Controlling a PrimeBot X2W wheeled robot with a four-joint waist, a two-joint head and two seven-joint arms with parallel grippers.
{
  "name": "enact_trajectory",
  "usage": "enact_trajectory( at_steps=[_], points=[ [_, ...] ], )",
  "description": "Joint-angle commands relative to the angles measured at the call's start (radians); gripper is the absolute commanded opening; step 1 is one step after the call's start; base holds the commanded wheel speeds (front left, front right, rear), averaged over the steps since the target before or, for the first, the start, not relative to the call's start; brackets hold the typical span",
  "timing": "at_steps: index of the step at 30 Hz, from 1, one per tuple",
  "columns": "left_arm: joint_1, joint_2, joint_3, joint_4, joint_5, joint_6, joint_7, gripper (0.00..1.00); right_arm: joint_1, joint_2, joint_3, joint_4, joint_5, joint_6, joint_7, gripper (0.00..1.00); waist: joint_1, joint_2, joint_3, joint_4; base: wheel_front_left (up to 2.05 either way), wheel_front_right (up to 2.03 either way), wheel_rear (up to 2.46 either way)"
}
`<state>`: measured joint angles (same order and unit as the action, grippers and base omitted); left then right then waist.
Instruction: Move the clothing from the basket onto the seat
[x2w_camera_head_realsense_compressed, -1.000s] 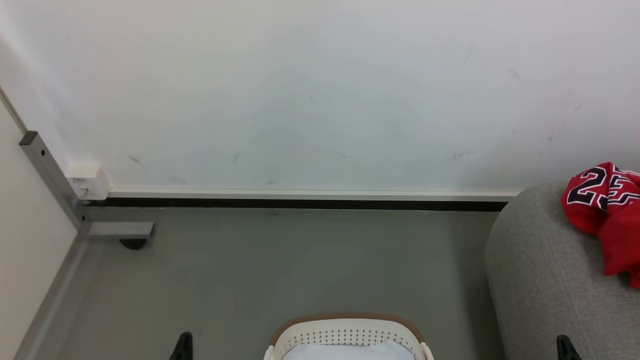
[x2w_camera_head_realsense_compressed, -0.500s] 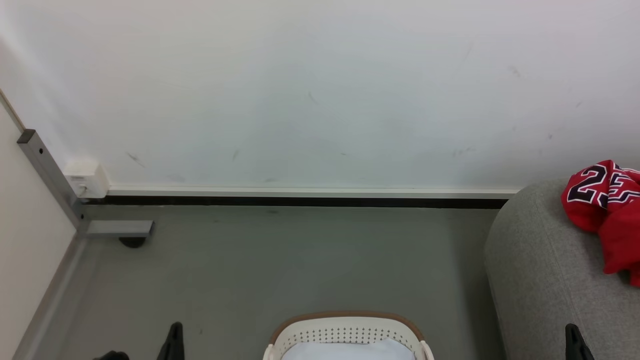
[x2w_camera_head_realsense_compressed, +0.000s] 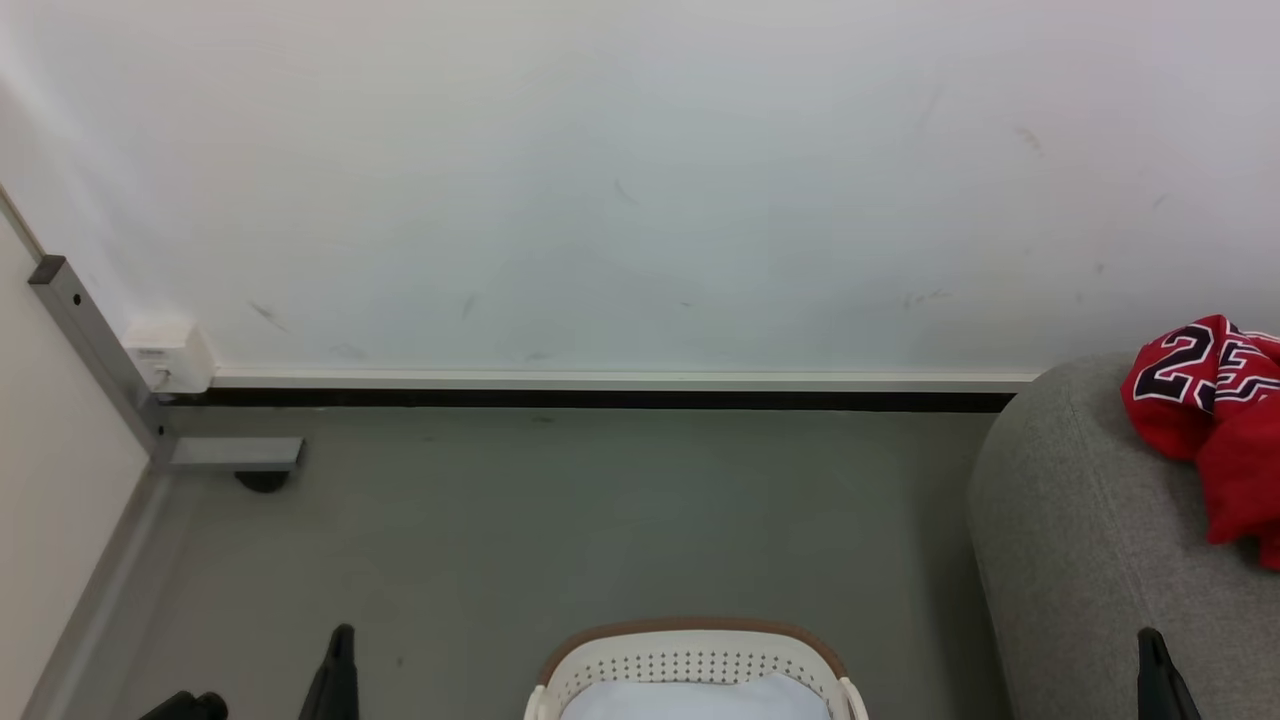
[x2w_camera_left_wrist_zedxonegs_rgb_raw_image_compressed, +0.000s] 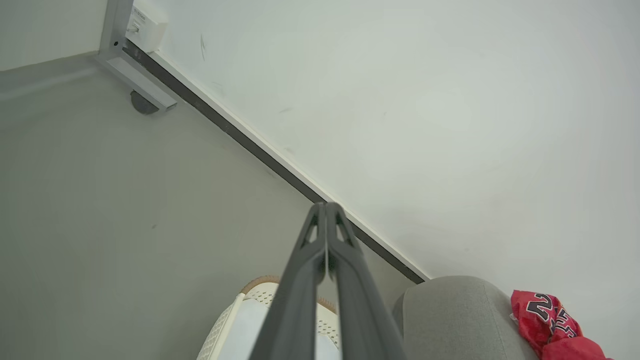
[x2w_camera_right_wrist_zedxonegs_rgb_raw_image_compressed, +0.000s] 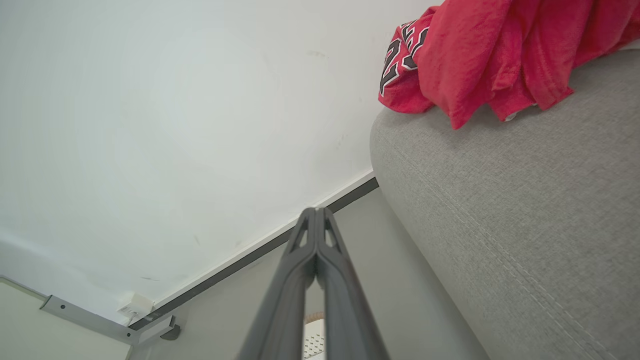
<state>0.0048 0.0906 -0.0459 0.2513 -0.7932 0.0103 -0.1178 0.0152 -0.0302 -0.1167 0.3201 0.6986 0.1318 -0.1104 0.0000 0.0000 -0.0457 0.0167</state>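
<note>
Nearest the robot in the head view, the left claw (x2w_camera_head_realsense_compressed: 342, 640) stood at 7 o'clock and the right claw (x2w_camera_head_realsense_compressed: 1150, 645) at 5 o'clock. Each had its two fingers pressed together on nothing, tips pointing toward 12. Between them, at 6 o'clock, sat the basket (x2w_camera_head_realsense_compressed: 690, 632) with a pale cloth (x2w_camera_head_realsense_compressed: 690, 700) lying inside. A strip of grey floor (x2w_camera_head_realsense_compressed: 600, 520) separated it from the rounded edge of the seat (x2w_camera_head_realsense_compressed: 1090, 540) at 4 o'clock. A broad stretch of that floor ran on toward 12, up to the dark baseboard (x2w_camera_head_realsense_compressed: 600, 400). On the seat at 3 o'clock lay the red clothing (x2w_camera_head_realsense_compressed: 1215, 430), bunched. Its long axis ran roughly 12 to 6, with the numbered end toward the wall (x2w_camera_head_realsense_compressed: 640, 180) and its right side cut off by the frame. A metal post (x2w_camera_head_realsense_compressed: 90, 340) stood in the corner at 9 o'clock.
</note>
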Motion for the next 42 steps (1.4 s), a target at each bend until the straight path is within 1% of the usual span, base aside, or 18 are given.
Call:
enact_trajectory(
  at_steps=[1,21,42],
  points=[
    [-0.027,0.002,0.009,-0.017,-0.037,-0.003,0.008,0.0,-0.033,-0.01,-0.001,-0.019,0.036,0.0,0.007,0.0,0.0,0.0,0.001,0.0,0.0,0.0,0.0],
    [-0.053,-0.01,0.056,-0.043,-0.271,-0.02,0.075,0.0,-0.07,-0.017,0.002,-0.032,0.298,-0.001,0.07,0.0,0.0,0.0,0.01,-0.004,0.0,0.0,0.0],
    [-0.075,-0.022,0.095,-0.064,-0.47,-0.033,0.132,0.0,-0.102,-0.026,0.008,-0.043,0.529,-0.001,0.122,0.0,0.0,0.0,0.02,-0.008,0.0,0.0,0.0]
  ],
)
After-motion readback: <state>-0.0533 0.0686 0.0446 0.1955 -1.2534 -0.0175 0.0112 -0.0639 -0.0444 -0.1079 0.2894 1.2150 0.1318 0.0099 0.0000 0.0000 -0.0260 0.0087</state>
